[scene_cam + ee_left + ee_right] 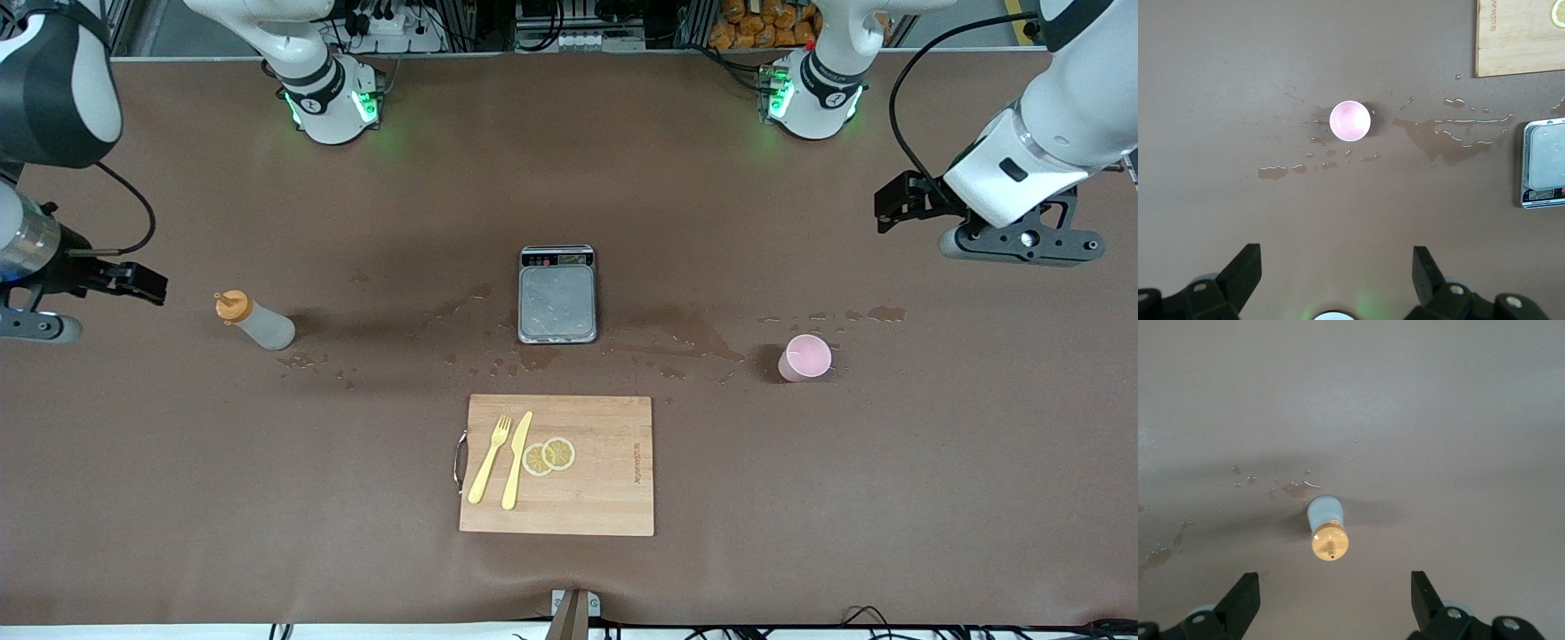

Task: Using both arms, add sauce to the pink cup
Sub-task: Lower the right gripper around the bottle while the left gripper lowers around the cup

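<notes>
The sauce bottle (253, 322), whitish with an orange nozzle cap, stands upright on the brown table toward the right arm's end; the right wrist view looks down on the bottle (1328, 528). The pink cup (805, 358) stands upright toward the left arm's end, and the cup (1350, 121) looks empty in the left wrist view. My right gripper (147, 283) (1335, 590) hangs open over bare table beside the bottle, apart from it. My left gripper (889, 204) (1337, 267) hangs open over bare table, apart from the cup. Neither gripper holds anything.
A small scale (557, 293) with a steel plate sits mid-table between bottle and cup. Nearer the front camera lies a wooden cutting board (605, 498) carrying a yellow fork (490, 459), knife (516, 460) and lemon slices (549, 455). Wet patches (693, 333) spread between scale and cup.
</notes>
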Controlling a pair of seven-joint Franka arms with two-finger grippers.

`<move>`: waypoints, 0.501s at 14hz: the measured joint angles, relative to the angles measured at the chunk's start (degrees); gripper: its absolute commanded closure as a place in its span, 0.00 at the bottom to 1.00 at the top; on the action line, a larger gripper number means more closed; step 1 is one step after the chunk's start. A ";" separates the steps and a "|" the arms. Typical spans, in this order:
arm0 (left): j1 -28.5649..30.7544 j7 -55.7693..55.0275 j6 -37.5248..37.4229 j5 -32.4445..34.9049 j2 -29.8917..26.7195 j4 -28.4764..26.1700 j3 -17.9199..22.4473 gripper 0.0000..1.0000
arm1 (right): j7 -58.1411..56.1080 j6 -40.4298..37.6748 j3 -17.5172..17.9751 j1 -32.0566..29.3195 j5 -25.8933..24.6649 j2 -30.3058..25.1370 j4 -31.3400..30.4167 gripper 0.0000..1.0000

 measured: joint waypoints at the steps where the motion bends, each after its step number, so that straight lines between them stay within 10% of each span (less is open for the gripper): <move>1: 0.01 0.00 0.00 0.00 0.40 -0.03 0.00 0.00 | 0.17 -0.05 -0.02 -0.97 0.01 0.28 0.01 0.00; 7: 0.00 0.00 2.08 0.00 4.68 -0.10 -0.01 0.00 | 9.09 -0.08 -0.17 -6.48 1.20 3.28 0.12 0.00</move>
